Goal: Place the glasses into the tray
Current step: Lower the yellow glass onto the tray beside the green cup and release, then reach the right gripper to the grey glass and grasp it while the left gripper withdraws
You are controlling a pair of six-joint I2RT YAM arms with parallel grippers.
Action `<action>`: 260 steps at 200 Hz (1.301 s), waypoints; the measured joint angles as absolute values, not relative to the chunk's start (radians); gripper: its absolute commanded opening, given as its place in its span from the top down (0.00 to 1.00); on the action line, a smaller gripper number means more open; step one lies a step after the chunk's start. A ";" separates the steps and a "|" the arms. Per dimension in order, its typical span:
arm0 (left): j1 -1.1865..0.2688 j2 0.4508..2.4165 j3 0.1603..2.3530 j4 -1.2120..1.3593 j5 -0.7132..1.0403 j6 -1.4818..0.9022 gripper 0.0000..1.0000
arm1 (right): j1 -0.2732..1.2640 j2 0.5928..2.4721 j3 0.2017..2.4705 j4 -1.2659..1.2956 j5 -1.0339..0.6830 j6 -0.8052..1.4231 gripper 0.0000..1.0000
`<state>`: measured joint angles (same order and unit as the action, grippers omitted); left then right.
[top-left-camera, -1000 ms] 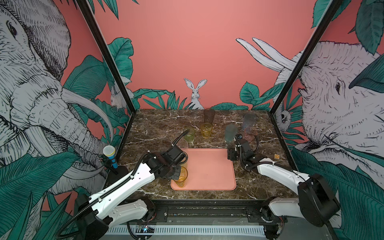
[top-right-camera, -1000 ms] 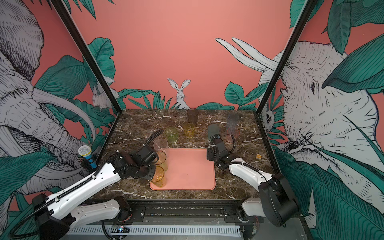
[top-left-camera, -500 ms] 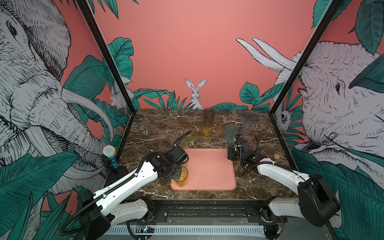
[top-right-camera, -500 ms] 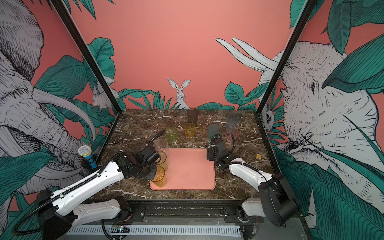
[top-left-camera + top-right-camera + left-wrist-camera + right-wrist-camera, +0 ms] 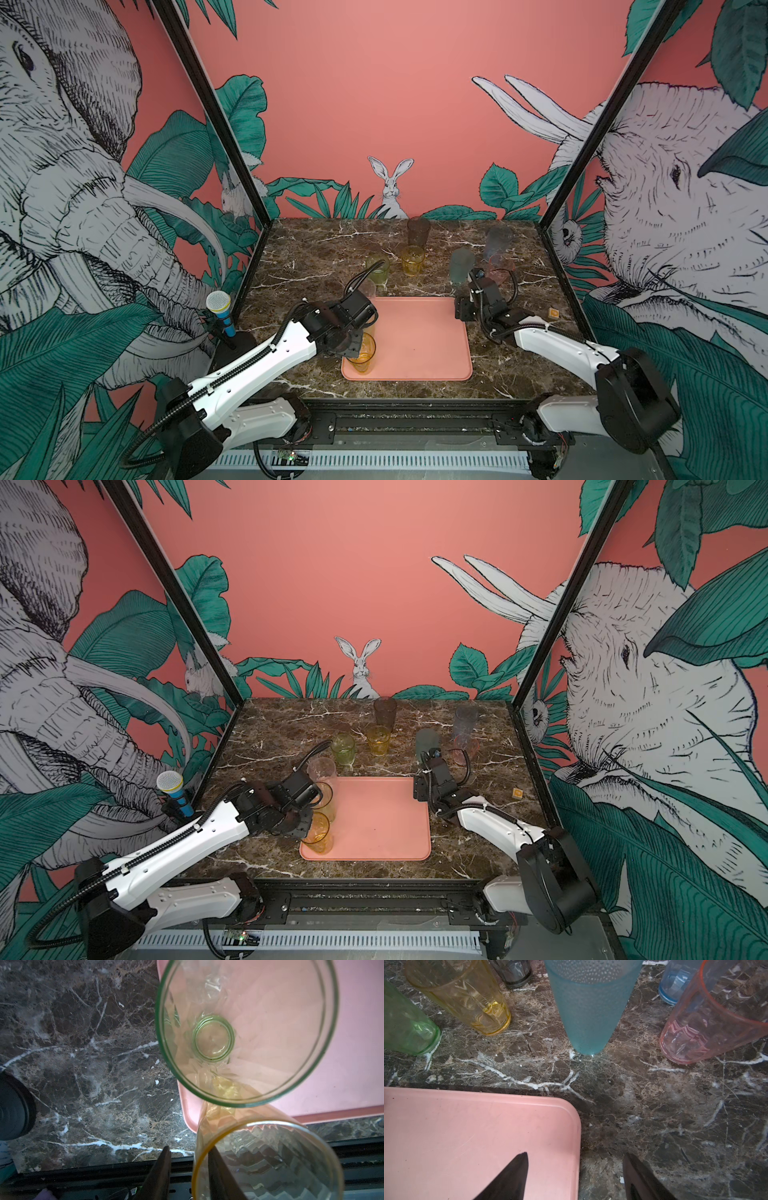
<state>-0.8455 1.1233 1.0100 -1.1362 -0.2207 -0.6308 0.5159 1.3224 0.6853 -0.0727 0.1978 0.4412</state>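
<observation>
The left gripper [image 5: 188, 1148] is straddling the wall of the amber glass [image 5: 268, 1167], jaws slightly parted and gripping nothing, as it is standing in the tray [image 5: 374, 812] at the near-left corner, beside the green glass [image 5: 245, 1032]. The right gripper [image 5: 575, 1154] is hovering wide open and empty, facing the teal glass [image 5: 589, 1012] on the table [image 5: 654, 1105], probably its next pick.

The left pincer [image 5: 189, 1148] is straddling the rim of the amber tumbler [image 5: 270, 1157], one finger inside and one outside, with a gap showing at the outer one. A green tumbler [image 5: 245, 1032] is standing upright just beside it in a corner of the pink tray [image 5: 353, 1064] on the marbled worktop [image 5: 83, 1064].
</observation>
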 measured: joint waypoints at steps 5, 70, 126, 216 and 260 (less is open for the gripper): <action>-0.846 1.123 1.020 -1.142 -0.223 -0.631 0.63 | 0.516 1.322 0.685 -0.073 0.198 0.441 0.26; -0.831 1.124 1.200 -1.219 -0.292 -0.582 0.52 | 0.516 1.322 0.685 -0.072 0.190 0.442 0.26; -0.708 1.139 1.283 -1.193 -0.320 -0.492 0.37 | 0.511 1.345 0.708 -0.094 0.164 0.461 0.26; -0.613 1.095 1.208 -0.950 -0.591 -0.382 0.05 | 0.508 1.466 1.105 -0.382 0.069 0.529 0.26; -0.580 1.055 1.120 -0.914 -0.630 -0.370 0.01 | 0.508 1.597 1.445 -0.590 0.048 0.539 0.26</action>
